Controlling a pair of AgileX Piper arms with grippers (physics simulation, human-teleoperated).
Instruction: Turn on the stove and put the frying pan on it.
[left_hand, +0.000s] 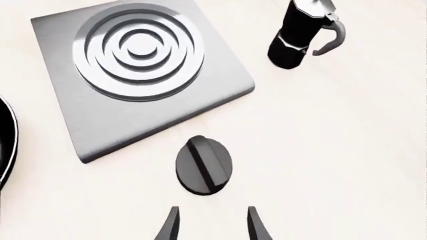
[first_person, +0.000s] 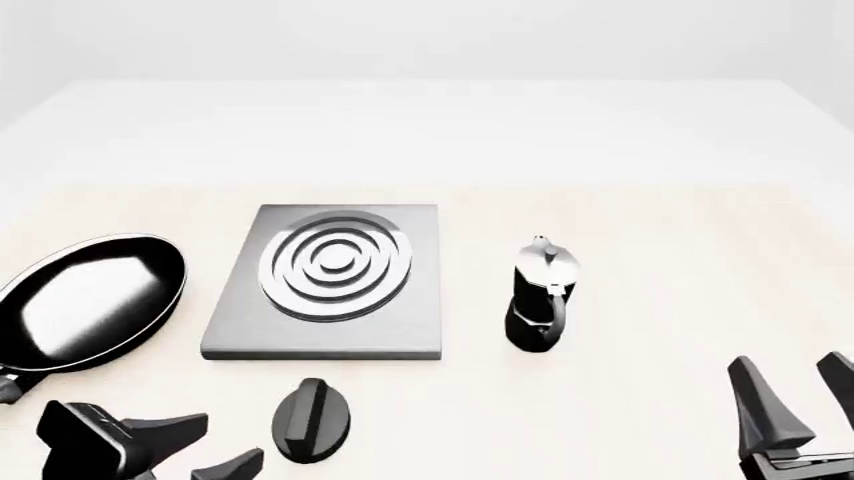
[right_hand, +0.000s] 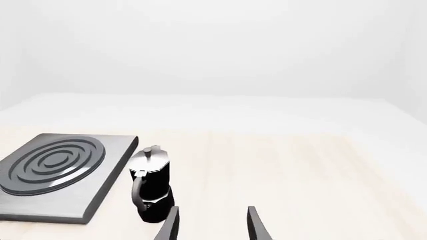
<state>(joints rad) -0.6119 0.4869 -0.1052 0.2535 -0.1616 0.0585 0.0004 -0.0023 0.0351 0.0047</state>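
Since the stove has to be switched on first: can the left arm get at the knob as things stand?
Probably yes. The left end effector is open and aimed at the knob, with only bare table between them. The stove and moka pot sit beyond the knob, out of the way.

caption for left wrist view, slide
Open left gripper lined up on the knob beside the stove.

Brightness: high, even, flat and white throughout.
Shadows: very faint; barely any cast on the table (first_person: 641, 150).
Glare: soft white reflection inside the frying pan (first_person: 87, 300); sheen on stove (first_person: 334, 275) rings.
Focus: sharp everywhere, no blur.
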